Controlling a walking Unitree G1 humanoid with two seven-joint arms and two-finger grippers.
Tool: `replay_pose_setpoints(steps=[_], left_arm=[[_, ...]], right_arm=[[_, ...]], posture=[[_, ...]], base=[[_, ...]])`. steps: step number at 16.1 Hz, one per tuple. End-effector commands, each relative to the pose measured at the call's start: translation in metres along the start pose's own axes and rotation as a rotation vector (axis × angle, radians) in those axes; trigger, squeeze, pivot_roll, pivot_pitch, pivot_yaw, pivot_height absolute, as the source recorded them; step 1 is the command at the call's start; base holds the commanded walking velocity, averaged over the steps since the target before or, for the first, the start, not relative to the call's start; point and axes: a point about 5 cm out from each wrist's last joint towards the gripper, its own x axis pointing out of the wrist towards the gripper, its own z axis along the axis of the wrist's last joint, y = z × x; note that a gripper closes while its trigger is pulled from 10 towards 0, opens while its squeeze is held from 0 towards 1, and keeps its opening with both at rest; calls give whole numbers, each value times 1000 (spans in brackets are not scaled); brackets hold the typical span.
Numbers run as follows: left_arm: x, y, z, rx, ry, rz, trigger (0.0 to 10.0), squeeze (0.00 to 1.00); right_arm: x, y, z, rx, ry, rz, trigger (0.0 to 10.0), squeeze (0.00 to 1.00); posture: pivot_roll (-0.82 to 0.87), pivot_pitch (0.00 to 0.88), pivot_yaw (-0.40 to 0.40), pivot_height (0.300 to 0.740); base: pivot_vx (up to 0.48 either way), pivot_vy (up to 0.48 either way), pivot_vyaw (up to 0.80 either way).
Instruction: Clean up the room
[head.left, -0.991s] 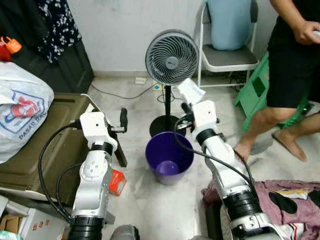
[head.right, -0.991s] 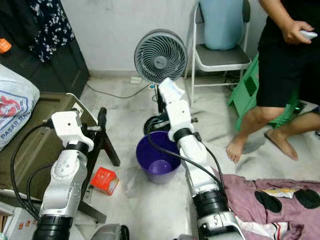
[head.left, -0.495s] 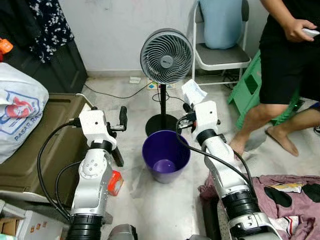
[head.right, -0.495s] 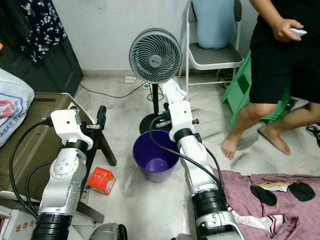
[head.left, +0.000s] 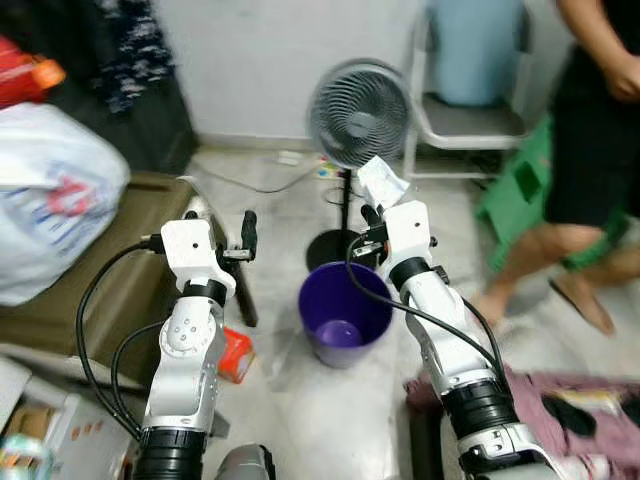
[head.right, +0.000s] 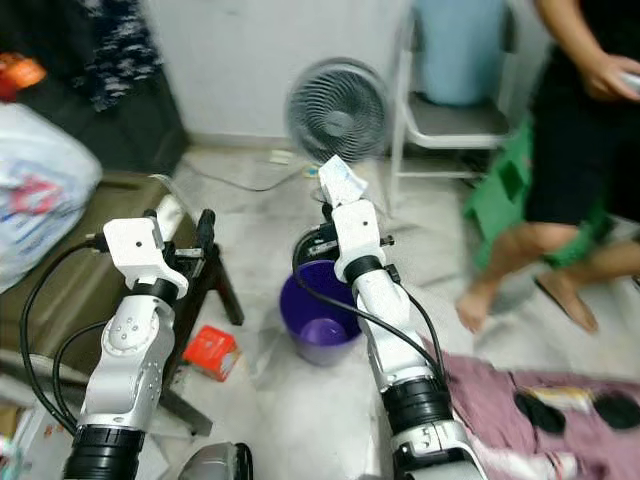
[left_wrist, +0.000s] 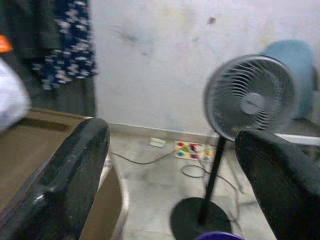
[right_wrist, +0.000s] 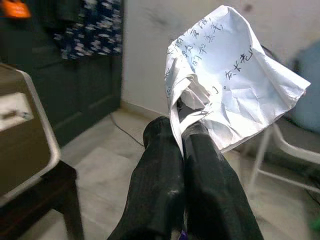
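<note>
The left gripper (left_wrist: 170, 165) is raised in front of the robot with its two black fingers (left_wrist: 65, 175) spread wide and nothing between them. To its left sits a brown box (head.left: 120, 290) with a white bag (head.left: 55, 200) beyond it; a red carton (head.left: 236, 357) lies on the floor below it. Between the two grippers, and below them, stands a purple bucket (head.left: 345, 315). The right gripper (right_wrist: 181, 145) has its fingers pinched together on a crumpled sheet of paper (right_wrist: 235, 95), held up well above the level of the bucket. Beyond it stands a grey fan (head.left: 358, 112). To the right of this gripper a person (head.left: 600, 130) stands beside a green stool (head.left: 515, 195), and pink cloth (head.right: 510, 385) lies on the floor.
</note>
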Motion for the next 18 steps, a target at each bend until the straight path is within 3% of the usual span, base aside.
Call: replay_pose_setpoints(steps=[1,5,15,18], left_arm=[[0,2,2,5,-10,-3,10000,0],[0,2,3,5,-11,0,10000,0],[0,1,2,3,-11,-1,10000,0],[0,1,2,1,-14,-1,10000,0]], right_arm=[[3,4,5,-10,-19,20,10000,0],[4,4,5,-4,-19,19,10000,0],[5,3,3,8,-1,13,10000,0],[6,3,3,15,0,11,10000,0]], posture=[[4,27,28,740],[4,39,26,740],[2,44,24,740],[2,46,23,740]], base=[[244,0,800],[242,0,627],[77,0,0],[301,0,-800]])
